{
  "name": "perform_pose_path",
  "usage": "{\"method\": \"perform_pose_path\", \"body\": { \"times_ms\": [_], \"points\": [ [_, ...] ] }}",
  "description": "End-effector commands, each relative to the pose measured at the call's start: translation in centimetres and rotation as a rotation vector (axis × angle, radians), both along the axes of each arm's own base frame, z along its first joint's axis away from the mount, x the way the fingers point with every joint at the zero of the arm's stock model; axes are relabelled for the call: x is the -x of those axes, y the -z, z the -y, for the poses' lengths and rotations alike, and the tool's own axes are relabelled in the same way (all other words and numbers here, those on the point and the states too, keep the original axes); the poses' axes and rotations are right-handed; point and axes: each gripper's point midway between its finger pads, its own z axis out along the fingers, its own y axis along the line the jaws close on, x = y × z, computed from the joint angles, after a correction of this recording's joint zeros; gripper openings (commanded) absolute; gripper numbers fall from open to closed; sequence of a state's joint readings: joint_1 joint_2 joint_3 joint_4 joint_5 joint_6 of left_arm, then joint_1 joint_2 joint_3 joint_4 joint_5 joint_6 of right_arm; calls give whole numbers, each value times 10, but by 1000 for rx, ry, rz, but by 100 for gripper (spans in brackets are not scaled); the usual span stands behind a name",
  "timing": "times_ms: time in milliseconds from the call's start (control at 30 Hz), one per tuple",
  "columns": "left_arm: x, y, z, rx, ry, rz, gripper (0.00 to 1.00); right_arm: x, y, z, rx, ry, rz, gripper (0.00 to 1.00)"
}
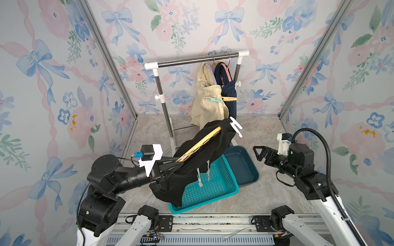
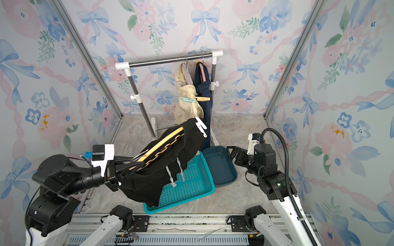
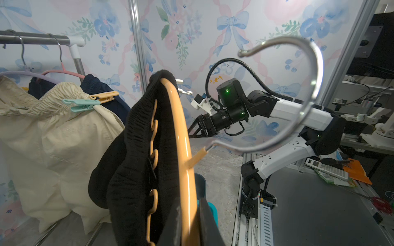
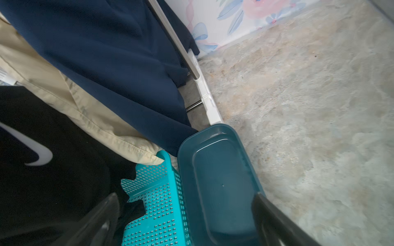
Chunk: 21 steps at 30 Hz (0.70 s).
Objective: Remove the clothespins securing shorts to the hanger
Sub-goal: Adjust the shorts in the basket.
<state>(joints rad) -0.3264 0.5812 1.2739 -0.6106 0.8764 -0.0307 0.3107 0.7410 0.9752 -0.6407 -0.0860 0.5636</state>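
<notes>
My left gripper [image 1: 169, 168] [image 3: 189, 223] is shut on the orange hanger [image 1: 210, 136] [image 3: 179, 127] and holds it tilted above the baskets. Black shorts [image 1: 191, 170] [image 3: 132, 170] hang from it, with pale drawstrings dangling. A white clothespin [image 1: 236, 126] [image 2: 201, 126] clips the shorts at the hanger's far end. My right gripper [image 1: 258, 153] [image 4: 184, 196] stands open and empty, right of that clothespin and lower. On the rack hang cream shorts [image 1: 206, 108] with a mint clothespin [image 1: 214, 99] [image 3: 83, 104], and navy shorts [image 1: 231, 102] with a light orange clothespin [image 1: 229, 98] [image 3: 105, 95].
A teal perforated basket [image 1: 213, 187] sits under the black shorts. Beside it is a dark teal tray [image 1: 245, 168] [image 4: 217, 170], below my right gripper. The clothes rack [image 1: 191, 60] stands at the back, and its white foot [image 4: 210, 104] reaches the tray.
</notes>
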Motion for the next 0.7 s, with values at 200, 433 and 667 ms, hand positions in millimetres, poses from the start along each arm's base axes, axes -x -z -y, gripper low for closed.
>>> {"method": "perform_pose_path", "body": {
  "times_ms": [200,433,667],
  "points": [
    [64,-37,-21,50,-7,332,0,2,-22,-44,-50,-156,48,90],
    [21,-25,-27,21,-157,165,0,4,-22,-69,13,-216,46,86],
    [2,-15,-29,-2,-218,91,0,13,-16,-99,44,-303,34,82]
  ]
}}
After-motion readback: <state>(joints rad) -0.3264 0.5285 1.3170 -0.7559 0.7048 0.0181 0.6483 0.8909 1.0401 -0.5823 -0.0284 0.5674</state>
